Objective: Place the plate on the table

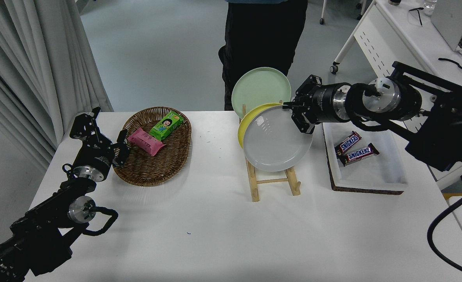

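Observation:
The light grey plate [276, 139] hangs upright above the wooden rack [273, 182], lifted clear of its front slot. My right gripper [296, 111] is shut on the plate's upper right rim. The plate covers most of the yellow plate [246, 119], which stands in the rack behind it. The pale green plate [260, 88] stands at the rack's back. The white table [215, 235] lies below. My left gripper [115, 149] is parked open at the lower left by the basket.
A wicker basket [154, 172] holds a pink and a green snack pack. A white tray [366, 170] at the right holds two Snickers bars. A person [262, 35] in dark trousers stands behind the rack. A white desk with a laptop stands at the far right.

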Controlling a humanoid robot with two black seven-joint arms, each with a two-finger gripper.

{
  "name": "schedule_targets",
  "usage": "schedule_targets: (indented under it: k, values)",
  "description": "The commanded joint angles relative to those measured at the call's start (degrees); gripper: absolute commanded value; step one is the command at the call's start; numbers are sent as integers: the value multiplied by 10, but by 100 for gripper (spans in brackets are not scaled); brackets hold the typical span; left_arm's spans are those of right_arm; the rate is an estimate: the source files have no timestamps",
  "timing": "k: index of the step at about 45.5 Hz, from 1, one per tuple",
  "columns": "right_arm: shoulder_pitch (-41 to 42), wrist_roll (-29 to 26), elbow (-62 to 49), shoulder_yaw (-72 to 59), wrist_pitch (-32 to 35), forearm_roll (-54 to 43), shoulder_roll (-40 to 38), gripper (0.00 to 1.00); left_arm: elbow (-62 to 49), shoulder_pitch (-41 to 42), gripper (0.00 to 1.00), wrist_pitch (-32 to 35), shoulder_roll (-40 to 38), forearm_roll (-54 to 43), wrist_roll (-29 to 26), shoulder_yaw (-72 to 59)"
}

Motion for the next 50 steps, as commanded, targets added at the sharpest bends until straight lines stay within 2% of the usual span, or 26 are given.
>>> schedule_targets:
  k: [1, 7, 17, 41, 50]
  values:
    - [35, -4, 22, 1, -25, 31, -20, 0, 0, 0, 100, 0, 0, 0, 0, 0]
    - [50, -16, 22, 2, -35, 49, -23, 0, 0, 0, 100, 0, 0, 0, 0, 0]
    - [76, -41, 21, 3, -87, 110, -11, 0, 0, 0, 100, 0, 0, 0, 0, 0]
    - [94, -49, 7, 36, -239, 195, 92, 0, 0, 0, 100, 0, 0, 0, 0, 0]
    - [89, -47, 7, 36, -241, 198, 129, 0, 0, 0, 100, 0, 0, 0, 0, 0]
